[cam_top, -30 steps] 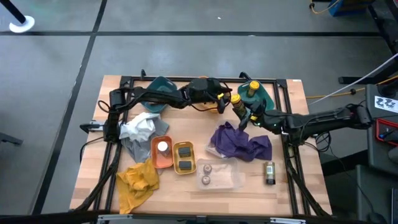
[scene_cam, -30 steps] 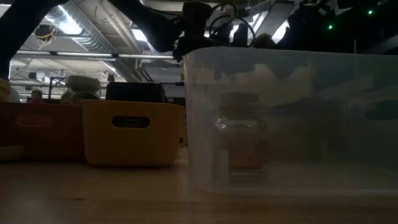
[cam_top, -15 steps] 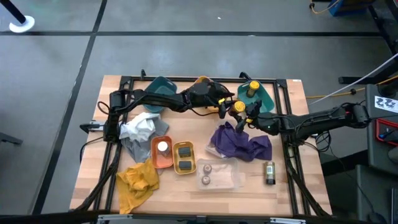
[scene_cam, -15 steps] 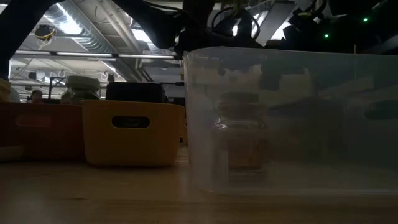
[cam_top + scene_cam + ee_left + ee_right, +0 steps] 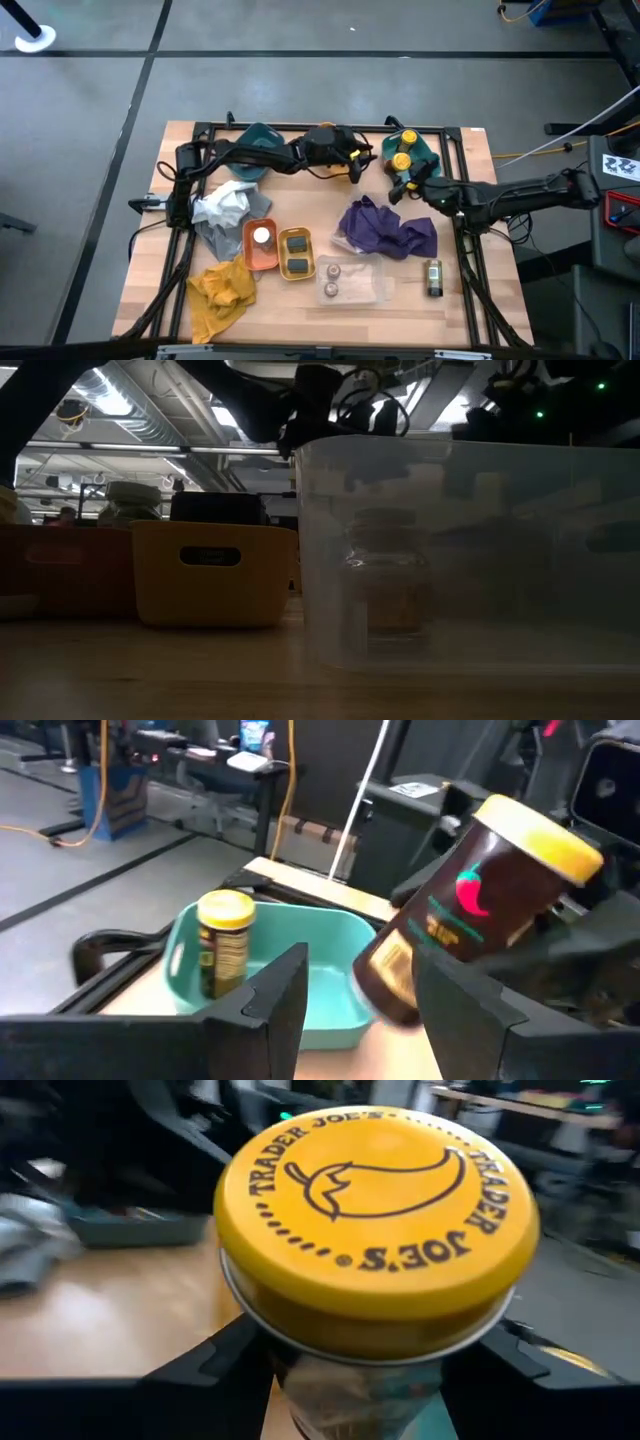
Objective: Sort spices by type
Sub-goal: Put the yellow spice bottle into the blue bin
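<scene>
My right gripper is shut on a brown spice jar with a yellow lid, just over the near edge of the right teal tray. A second yellow-lidded jar stands upright in that tray and also shows in the left wrist view. My left gripper is open and empty, a little to the left of the held jar, its fingers pointing at it. Other spices sit in the orange, yellow and clear trays. My right gripper pinches the jar's body just under the yellow lid, one finger on each side. The fingers come from the table's right side. The jar is lifted clear and tilted, its lid uppermost.
A purple cloth lies near the right gripper. An orange tray holds a white-lidded jar, a yellow tray holds two dark tins, and a clear tray holds two jars. One jar lies loose at near right. Grey-white cloth, yellow cloth and a second teal tray are at left.
My right gripper has carried the yellow-lidded jar away from the left gripper, toward the table's right and far edge, up to the right teal tray. The jar stays lifted clear.
</scene>
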